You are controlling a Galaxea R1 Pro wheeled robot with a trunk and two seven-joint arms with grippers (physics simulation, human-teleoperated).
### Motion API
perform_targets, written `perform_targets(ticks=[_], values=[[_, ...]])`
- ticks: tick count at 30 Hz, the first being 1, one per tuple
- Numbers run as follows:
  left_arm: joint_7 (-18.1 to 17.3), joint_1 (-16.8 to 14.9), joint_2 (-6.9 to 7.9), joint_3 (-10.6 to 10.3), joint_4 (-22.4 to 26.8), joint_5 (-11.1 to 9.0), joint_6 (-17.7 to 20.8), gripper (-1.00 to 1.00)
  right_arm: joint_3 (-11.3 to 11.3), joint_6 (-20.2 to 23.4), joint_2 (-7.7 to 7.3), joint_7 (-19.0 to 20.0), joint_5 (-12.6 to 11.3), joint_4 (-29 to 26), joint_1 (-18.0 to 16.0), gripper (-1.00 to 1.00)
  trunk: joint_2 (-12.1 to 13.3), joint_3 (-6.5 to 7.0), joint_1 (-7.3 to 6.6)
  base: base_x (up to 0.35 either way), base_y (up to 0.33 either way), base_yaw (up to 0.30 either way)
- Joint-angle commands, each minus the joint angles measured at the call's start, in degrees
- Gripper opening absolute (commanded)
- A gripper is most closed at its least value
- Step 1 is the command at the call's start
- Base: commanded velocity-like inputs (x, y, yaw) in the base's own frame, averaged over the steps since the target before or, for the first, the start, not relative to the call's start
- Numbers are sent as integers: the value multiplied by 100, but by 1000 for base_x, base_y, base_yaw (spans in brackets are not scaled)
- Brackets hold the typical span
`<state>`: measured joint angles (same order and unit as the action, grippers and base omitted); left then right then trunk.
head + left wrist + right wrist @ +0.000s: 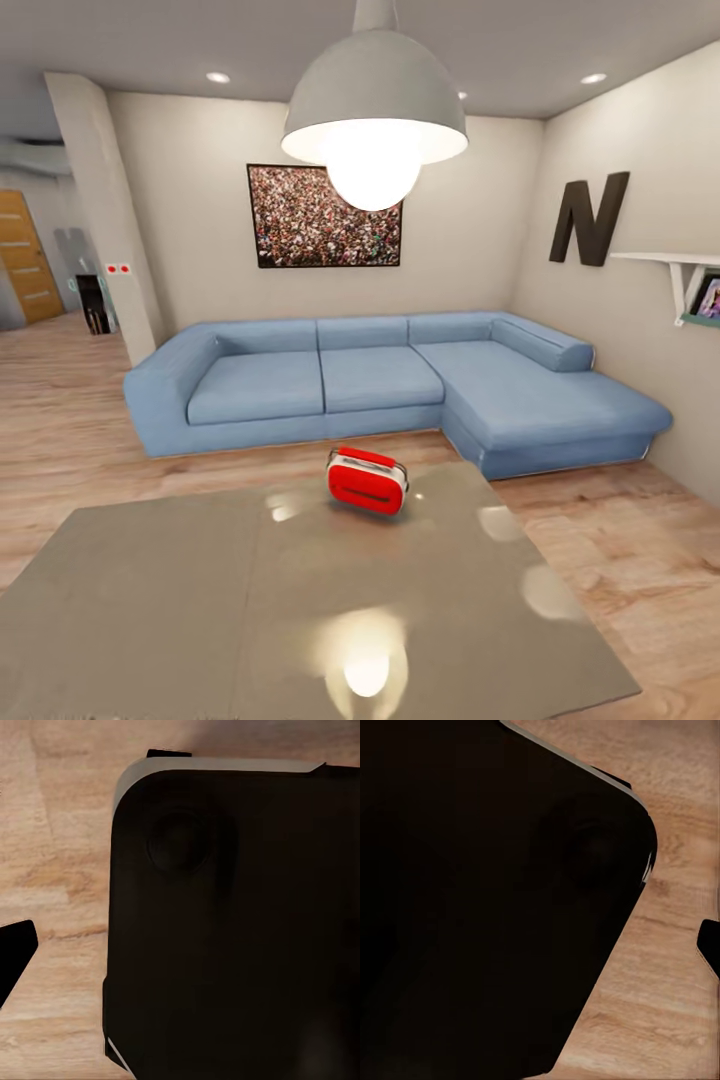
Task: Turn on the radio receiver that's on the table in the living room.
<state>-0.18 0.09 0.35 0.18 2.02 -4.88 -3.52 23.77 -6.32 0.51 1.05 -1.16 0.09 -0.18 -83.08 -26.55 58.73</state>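
Note:
The red radio receiver with white trim stands near the far edge of the table, a low glossy grey top in two panels. Its slotted face points toward me, slightly turned, and the red handle bar lies along its top. Nothing touches it. The living room spreads behind it, with a light plank floor. In the left wrist view a dark fingertip juts in at one edge over the wood floor. The right wrist view has a similar dark fingertip. The jaws' state is hidden in both.
A blue L-shaped sofa runs behind the table. A grey dome pendant lamp hangs over it, and a crowd picture is on the wall. The robot's dark base blocks much of both wrist views.

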Motion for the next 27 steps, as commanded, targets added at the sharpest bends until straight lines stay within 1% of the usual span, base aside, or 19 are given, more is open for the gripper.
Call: perform_targets(ticks=[1,15,20,27], values=[[0,0,0,2,0,-1,0,100,-1,0,0,0,-1,0,0,100,0,0,0,9,0,271],[0,0,0,0,0,-4,0,100,0,1,-2,0,2,0,0,100,0,0,0,1,0,266],[0,0,0,-1,0,3,0,100,4,6,-2,0,2,0,0,100,0,0,0,57,-30,62],[0,0,0,-1,0,5,0,100,5,8,1,0,2,0,0,100,0,0,0,215,-146,7]])
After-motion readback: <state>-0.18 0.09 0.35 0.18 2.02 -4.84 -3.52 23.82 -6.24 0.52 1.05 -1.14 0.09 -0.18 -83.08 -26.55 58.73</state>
